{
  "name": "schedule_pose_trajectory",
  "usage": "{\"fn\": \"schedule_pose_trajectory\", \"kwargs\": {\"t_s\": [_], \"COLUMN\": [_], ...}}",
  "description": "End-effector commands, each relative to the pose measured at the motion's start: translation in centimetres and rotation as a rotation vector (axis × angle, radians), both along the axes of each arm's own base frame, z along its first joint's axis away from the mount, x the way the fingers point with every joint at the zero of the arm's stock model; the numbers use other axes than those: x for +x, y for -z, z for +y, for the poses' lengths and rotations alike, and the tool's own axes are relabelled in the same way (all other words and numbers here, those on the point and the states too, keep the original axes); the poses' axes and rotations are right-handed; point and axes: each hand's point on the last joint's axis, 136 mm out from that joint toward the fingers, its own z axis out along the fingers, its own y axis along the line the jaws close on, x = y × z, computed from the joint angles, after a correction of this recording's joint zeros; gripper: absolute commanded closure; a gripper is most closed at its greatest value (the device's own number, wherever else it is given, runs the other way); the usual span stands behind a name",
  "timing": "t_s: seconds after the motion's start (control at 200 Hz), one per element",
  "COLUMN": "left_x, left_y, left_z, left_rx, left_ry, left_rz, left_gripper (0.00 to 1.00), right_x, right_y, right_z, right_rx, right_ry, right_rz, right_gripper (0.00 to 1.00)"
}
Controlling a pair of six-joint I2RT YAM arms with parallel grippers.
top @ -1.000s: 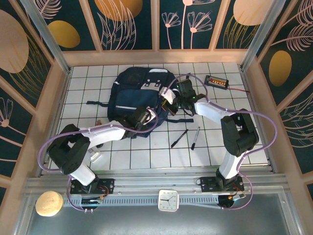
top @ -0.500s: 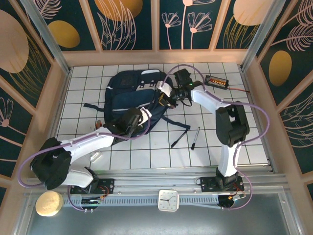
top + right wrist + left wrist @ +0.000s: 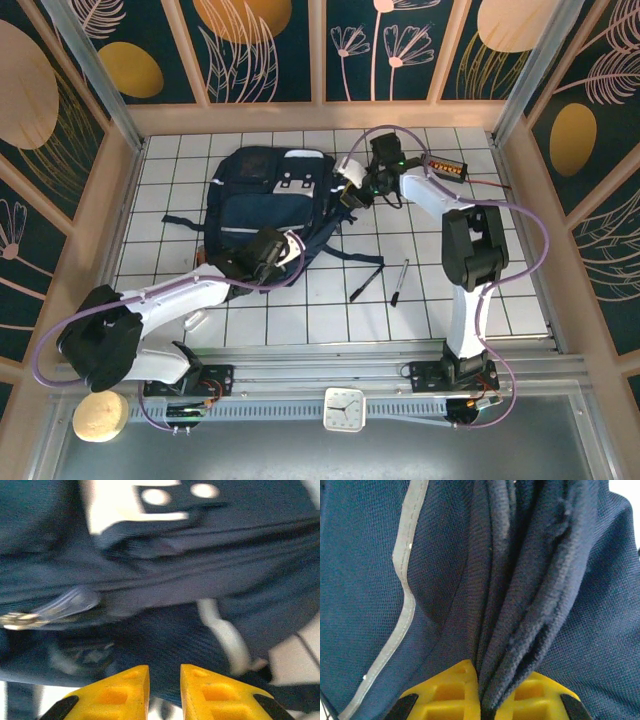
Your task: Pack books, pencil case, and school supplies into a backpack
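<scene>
- Backpack [image 3: 262, 195]: the navy fabric bag lies flat on the white tiled table [image 3: 300, 315], towards the far left of the middle. Its white patches face up at the far end and its dark straps trail out onto the tiles on both sides.
- Left gripper [image 3: 268, 248]: it sits at the near right edge of the backpack. In the left wrist view the left gripper [image 3: 487, 707] has its yellow fingers [image 3: 452, 692] clenched on a bunched fold of the backpack [image 3: 580, 630]. The navy cloth rises in pleats straight out from between them, and a pale reflective stripe [image 3: 402, 605] runs down the panel to the left.
- Right gripper [image 3: 355, 190]: it is at the far right side of the backpack, beside the white patches. In the right wrist view the right gripper [image 3: 165, 692] has its yellow fingers [image 3: 212, 692] slightly parted, with a narrow gap and nothing visibly pinched. Just beyond them is the backpack [image 3: 165, 640], with a white patch [image 3: 130, 507] at the top and a grey zipper pull [image 3: 55, 607] at the left.
- Pens: a slanted pen [image 3: 365, 283] and an upright pen [image 3: 398, 282] lie side by side on bare tiles, near and to the right of the bag and apart from both grippers.
- Black box with orange lights [image 3: 443, 166]: it rests at the far right, close to the right arm.
</scene>
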Motion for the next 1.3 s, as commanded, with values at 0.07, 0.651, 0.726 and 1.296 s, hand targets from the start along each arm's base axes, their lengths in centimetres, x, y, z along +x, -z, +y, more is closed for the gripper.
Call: {"fn": "schedule_pose_trajectory", "kwargs": {"t_s": [0.07,0.651,0.726,1.296], "left_x": [-1.9,-1.5,-1.4,-0.7], "left_y": [1.8,0.3,-0.2,-0.8], "left_z": [1.5,1.0,0.9,0.7], "left_rx": [0.058,0.011,0.005,-0.008], "left_ry": [0.006,-0.022,-0.024,-0.045], "left_rz": [0.088,0.078,0.068,0.050], "left_gripper": [1.00,1.00,1.00,1.00], "right_x": [1.1,-4.0,-4.5,-11.0], "right_y": [-0.4,-1.6,-2.5,-1.7], "right_z": [1.1,4.6,6.2,8.0], "right_rx": [0.028,0.114,0.135,0.226], "right_ry": [-0.005,-0.141,-0.168,-0.327], "right_rz": [-0.043,-0.147,-0.188,-0.082], "right_gripper": [0.97,0.56,0.56,0.57]}}
